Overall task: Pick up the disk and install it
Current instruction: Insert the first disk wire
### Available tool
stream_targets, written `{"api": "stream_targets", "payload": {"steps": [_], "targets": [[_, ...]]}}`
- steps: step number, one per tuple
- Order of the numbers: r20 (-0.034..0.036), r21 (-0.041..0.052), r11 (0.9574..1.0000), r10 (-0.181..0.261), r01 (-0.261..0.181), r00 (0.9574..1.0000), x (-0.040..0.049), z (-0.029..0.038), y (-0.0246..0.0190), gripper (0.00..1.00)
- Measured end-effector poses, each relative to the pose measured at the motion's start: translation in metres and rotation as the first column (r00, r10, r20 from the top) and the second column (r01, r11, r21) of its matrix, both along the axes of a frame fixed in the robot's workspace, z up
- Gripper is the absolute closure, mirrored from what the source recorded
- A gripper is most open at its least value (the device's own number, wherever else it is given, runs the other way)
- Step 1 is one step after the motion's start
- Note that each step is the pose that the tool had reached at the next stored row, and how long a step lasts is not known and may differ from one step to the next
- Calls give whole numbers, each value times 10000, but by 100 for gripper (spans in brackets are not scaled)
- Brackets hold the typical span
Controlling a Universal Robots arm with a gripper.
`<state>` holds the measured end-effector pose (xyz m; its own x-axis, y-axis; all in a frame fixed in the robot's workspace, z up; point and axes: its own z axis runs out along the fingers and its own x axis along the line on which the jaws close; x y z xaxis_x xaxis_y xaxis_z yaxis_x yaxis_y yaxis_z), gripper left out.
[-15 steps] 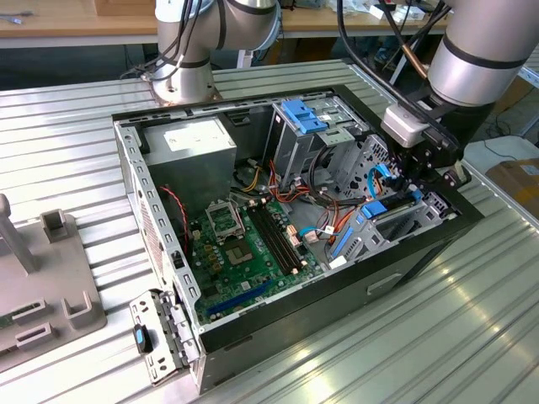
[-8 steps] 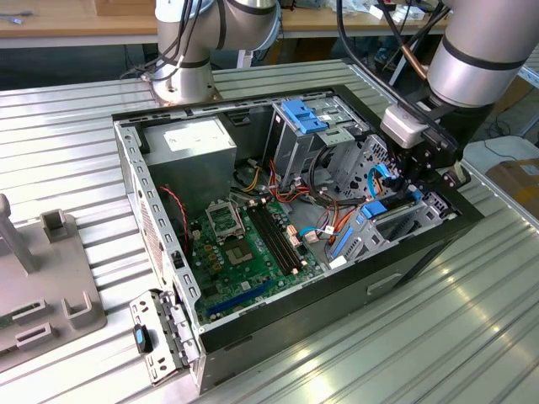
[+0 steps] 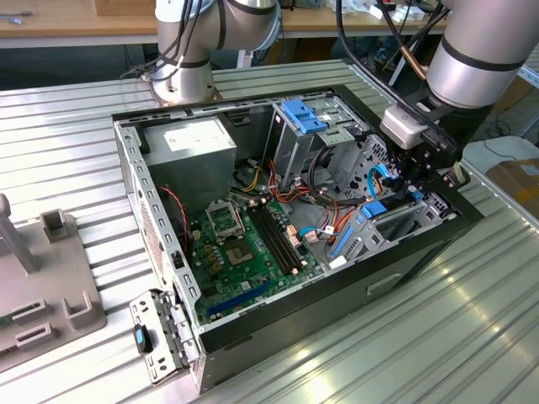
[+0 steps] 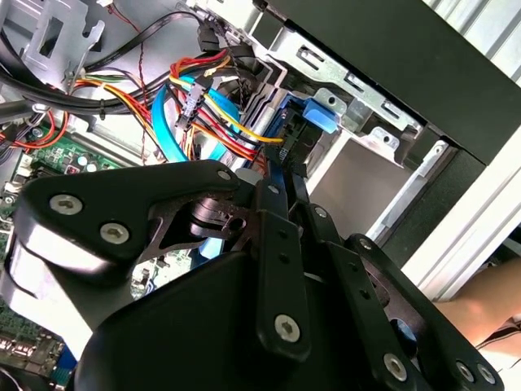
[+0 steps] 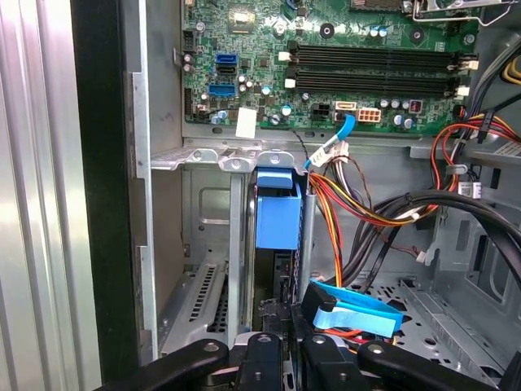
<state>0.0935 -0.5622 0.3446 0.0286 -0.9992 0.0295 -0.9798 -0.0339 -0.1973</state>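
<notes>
An open computer case (image 3: 168, 278) lies on its side on a ribbed metal counter (image 3: 438, 337), with its green motherboard (image 3: 244, 252) facing up. The robot arm reaches down from the exterior view's upper right, and its tool (image 3: 414, 187) is lowered into the case corner at the exterior view's right, beside a bundle of coloured cables (image 3: 337, 220).

The disk (image 5: 278, 236), with its bright blue rail and tab, stands on edge inside a grey metal drive bay (image 5: 213, 269) at that corner of the case. In the first wrist view the black fingers (image 5: 259, 358) are nearly shut on a small black part at the disk's near end. In the second wrist view the blue rail (image 4: 313, 114) runs up from beside the fingertips toward the case wall.

Further back in the case stand a tall grey cage (image 3: 305, 143) with a light-blue top and a large grey box (image 3: 192, 143) with a white label. A grey fixture (image 3: 46, 269) with upright posts rests on the counter at the exterior view's left. Behind the counter runs a wooden workbench (image 3: 59, 21).
</notes>
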Motion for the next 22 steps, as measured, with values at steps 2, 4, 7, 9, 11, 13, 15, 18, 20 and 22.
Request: {"api": "stream_targets", "payload": {"steps": [2, 4, 7, 9, 11, 13, 15, 18, 20, 22], "targets": [[12, 1, 10000, 3, -3, 10000, 0, -3, 0, 84], [43, 1, 10000, 8, -8, 10000, 0, -5, 0, 84], [79, 1, 10000, 14, -14, 10000, 0, -8, 0, 84], [101, 0, 10000, 16, -16, 9999, -1, -9, 0, 84], [111, 1, 10000, 10, -10, 9999, -4, -11, 0, 84], [110, 3, 10000, -7, 7, 9999, -5, 7, 0, 84], [111, 0, 10000, -23, 23, 9999, -5, 33, 0, 84], [111, 1, 9993, -370, 370, 9993, -5, 33, 0, 84], [111, 0, 9992, -400, 400, 9991, -5, 33, 0, 84], [110, 1, 9992, -401, 401, 9991, -29, 33, 2, 84]]}}
